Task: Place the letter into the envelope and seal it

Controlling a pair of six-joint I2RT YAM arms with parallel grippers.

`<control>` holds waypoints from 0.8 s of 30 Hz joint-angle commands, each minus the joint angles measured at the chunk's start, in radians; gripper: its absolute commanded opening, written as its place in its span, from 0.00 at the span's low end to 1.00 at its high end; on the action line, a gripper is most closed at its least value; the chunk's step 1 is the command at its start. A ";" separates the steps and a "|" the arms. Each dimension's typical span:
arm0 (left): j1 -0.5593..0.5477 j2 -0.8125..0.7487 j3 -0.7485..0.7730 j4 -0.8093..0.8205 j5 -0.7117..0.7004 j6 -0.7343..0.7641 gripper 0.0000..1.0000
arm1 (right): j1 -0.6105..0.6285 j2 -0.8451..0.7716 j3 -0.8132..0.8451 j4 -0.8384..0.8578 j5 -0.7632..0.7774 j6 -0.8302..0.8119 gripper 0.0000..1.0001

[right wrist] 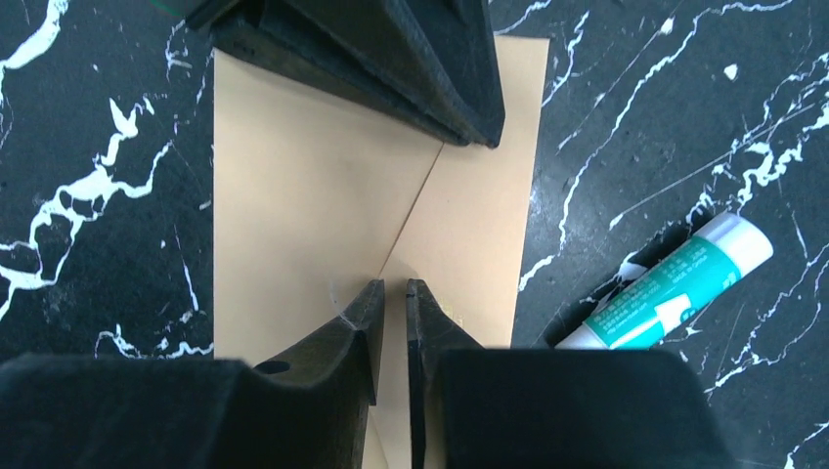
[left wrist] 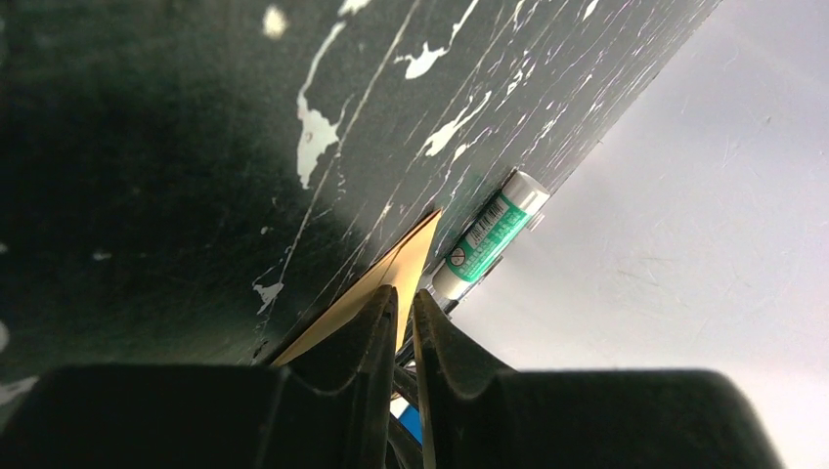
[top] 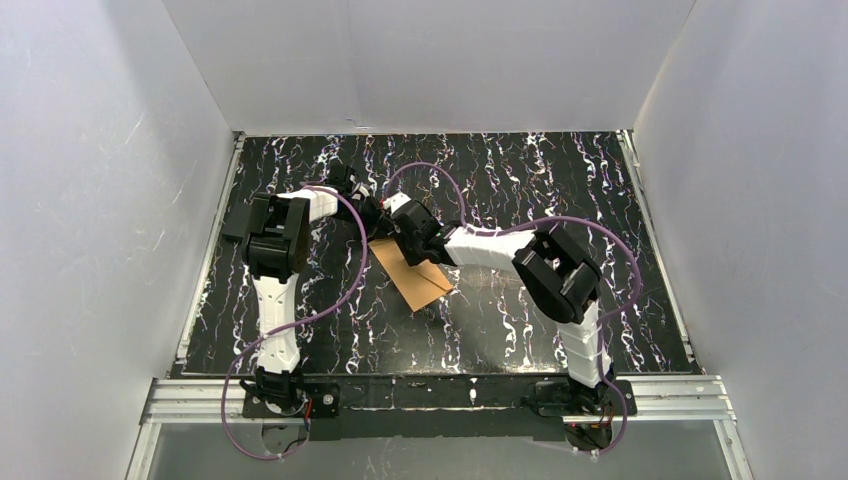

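Envelope (right wrist: 293,195) was noted flat on marbled table (right wrist: 88,117), flap folded down. Right gripper (right wrist: 394,285) was seen nearly pressed together, tips set at flap point. Left gripper (left wrist: 404,293) was likewise narrowed at envelope's edge; a pinch could not be told. Glue stick (right wrist: 675,288) was recorded just beside.

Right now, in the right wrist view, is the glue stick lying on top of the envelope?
No, the glue stick lies on the black table beside the envelope, with a gap between them.
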 commanded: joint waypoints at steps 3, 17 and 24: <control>-0.012 0.038 -0.063 -0.184 -0.187 0.060 0.13 | 0.002 0.119 0.036 -0.080 0.040 -0.010 0.21; -0.010 0.047 -0.044 -0.196 -0.183 0.077 0.11 | 0.002 0.096 0.080 -0.147 0.009 0.016 0.18; -0.009 0.056 -0.019 -0.203 -0.191 0.079 0.11 | 0.002 0.041 0.020 -0.140 -0.137 -0.010 0.16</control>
